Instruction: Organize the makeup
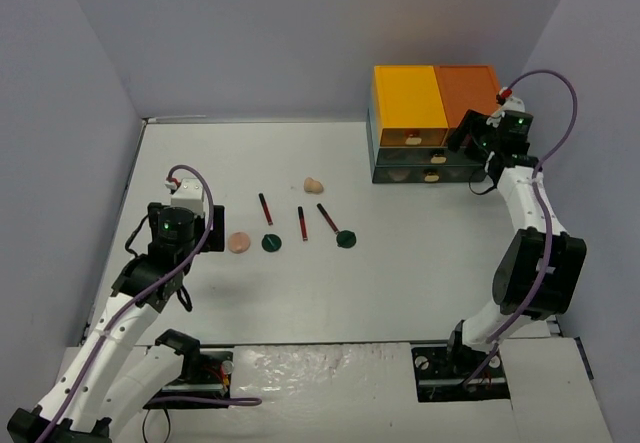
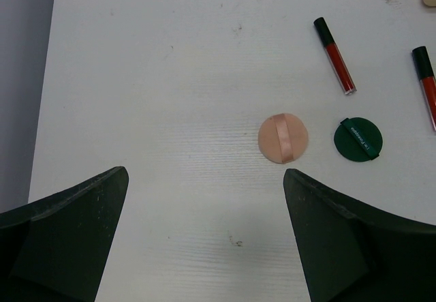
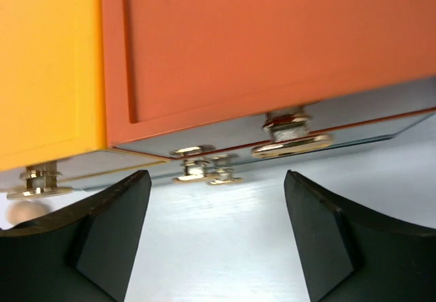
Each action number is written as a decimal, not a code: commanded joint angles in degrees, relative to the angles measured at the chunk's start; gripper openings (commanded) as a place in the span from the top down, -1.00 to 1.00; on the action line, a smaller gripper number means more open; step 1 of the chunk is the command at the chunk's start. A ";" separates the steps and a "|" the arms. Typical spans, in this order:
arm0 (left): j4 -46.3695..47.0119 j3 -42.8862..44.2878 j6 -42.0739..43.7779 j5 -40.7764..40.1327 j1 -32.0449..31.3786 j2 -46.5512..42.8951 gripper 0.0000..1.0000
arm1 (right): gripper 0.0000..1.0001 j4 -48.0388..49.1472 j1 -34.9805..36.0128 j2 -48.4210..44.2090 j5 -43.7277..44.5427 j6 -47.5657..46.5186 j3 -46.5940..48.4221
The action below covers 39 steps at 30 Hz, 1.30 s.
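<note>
The makeup lies in a loose row mid-table: a round peach compact (image 1: 239,243), two dark green discs (image 1: 271,243) (image 1: 345,238), three dark red sticks (image 1: 266,209) (image 1: 302,223) (image 1: 327,217) and a beige sponge (image 1: 313,185). The left wrist view shows the compact (image 2: 283,138), a green disc (image 2: 358,139) and two sticks (image 2: 334,55) (image 2: 426,84). My left gripper (image 1: 216,235) (image 2: 206,179) is open and empty, just left of the compact. My right gripper (image 1: 462,135) (image 3: 216,179) is open and empty, at the drawer unit's front. No white-lidded palette is in view.
The drawer unit (image 1: 428,148) with yellow and orange tops stands at the back right. Its gold handles (image 3: 291,142) (image 3: 204,172) sit just beyond my right fingers. Grey walls close in the table on the left, back and right.
</note>
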 commanded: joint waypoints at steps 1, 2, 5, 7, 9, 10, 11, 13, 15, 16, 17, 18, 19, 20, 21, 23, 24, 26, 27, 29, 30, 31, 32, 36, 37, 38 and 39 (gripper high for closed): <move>2.92 2.24 1.28 -0.90 -0.05 -1.64 -0.94 | -0.56 -9.16 -1.82 -1.98 -0.80 -16.69 7.63; 2.90 2.23 1.39 -0.87 -0.05 -1.96 -0.94 | -0.56 -10.00 -2.59 -1.48 -2.13 -17.84 8.61; 2.70 2.10 1.52 -0.82 -0.05 -2.91 -0.94 | -0.56 -11.93 -6.03 0.02 -6.98 -19.41 11.60; 2.65 2.14 1.57 -0.77 -0.05 -3.18 -0.94 | -0.56 -13.07 -6.86 0.69 -8.07 -20.91 13.04; 2.57 2.02 1.65 -0.65 -0.05 -3.51 -0.94 | -0.56 -13.94 -6.90 1.59 -9.05 -22.79 14.39; 2.56 1.98 1.66 -0.62 -0.05 -3.63 -0.94 | -0.56 -14.43 -6.85 2.06 -9.41 -23.49 15.01; 2.50 1.98 1.72 -0.67 -0.05 -3.74 -0.94 | -0.56 -14.77 -6.85 2.51 -9.75 -24.10 15.52; 2.46 2.06 1.76 -0.78 -0.05 -3.80 -0.94 | -0.56 -15.04 -6.80 3.14 -9.78 -25.45 15.90; 2.42 2.06 1.82 -0.78 -0.05 -3.89 -0.94 | -0.56 -14.98 -6.65 3.56 -9.80 -26.37 15.96; 2.48 2.06 1.82 -0.78 -0.05 -3.95 -0.94 | -0.56 -14.97 -6.59 3.80 -9.86 -26.84 15.96; 2.48 1.99 1.82 -0.78 -0.05 -3.88 -0.94 | -0.56 -15.05 -6.51 3.89 -10.24 -27.17 15.89; 2.48 1.98 1.82 -0.78 -0.05 -3.87 -0.94 | -0.56 -15.01 -6.36 4.04 -10.63 -27.55 15.83; 2.48 1.98 1.82 -0.80 -0.05 -3.85 -0.94 | -0.57 -14.98 -6.18 4.20 -10.92 -27.98 15.77; 2.48 1.98 1.82 -0.86 -0.05 -3.78 -0.94 | -0.56 -14.97 -5.99 4.33 -10.92 -28.50 15.70; 2.48 1.98 1.82 -0.87 -0.05 -3.83 -0.94 | -0.56 -14.97 -5.76 4.50 -10.76 -29.02 15.75; 2.41 2.05 1.82 -0.87 -0.05 -3.86 -0.94 | -0.53 -14.90 -5.34 4.88 -10.31 -29.82 16.07; 2.40 2.06 1.87 -0.91 -0.05 -3.86 -0.94 | -0.52 -14.84 -5.10 5.12 -10.09 -30.11 16.30; 2.32 2.06 1.91 -1.03 -0.05 -3.86 -0.94 | -0.50 -14.80 -4.61 5.69 -9.19 -30.37 17.02; 2.31 2.00 1.91 -1.04 -0.05 -3.81 -0.94 | -0.48 -14.74 -4.45 6.10 -8.60 -30.51 17.28; 2.31 2.06 1.91 -1.12 -0.05 -3.70 -0.94 | -0.46 -14.63 -3.91 6.68 -7.65 -30.64 18.17; 2.25 2.06 1.91 -1.13 -0.05 -3.75 -0.94 | -0.46 -14.62 -3.75 6.94 -7.19 -30.65 18.41; 2.22 2.06 1.91 -1.13 -0.05 -3.78 -0.94 | -0.44 -14.58 -3.65 7.19 -6.80 -30.61 18.68; 2.22 2.06 1.91 -1.17 -0.05 -3.78 -0.94 | -0.43 -14.54 -3.56 7.40 -6.47 -30.56 18.90; 2.22 1.98 1.91 -1.36 -0.05 -3.78 -0.94 | -0.39 -14.26 -3.51 8.01 -4.48 -30.25 19.30; 2.21 1.98 1.92 -1.39 -0.05 -3.77 -0.94 | -0.38 -14.18 -3.51 8.13 -4.03 -30.20 19.31; 2.15 2.04 1.98 -1.40 -0.05 -3.71 -0.94 | -0.36 -14.11 -3.51 8.26 -3.65 -30.07 19.37; 2.13 2.06 1.96 -1.40 -0.05 -3.69 -0.94 | -0.35 -13.89 -3.55 8.29 -3.46 -29.95 19.39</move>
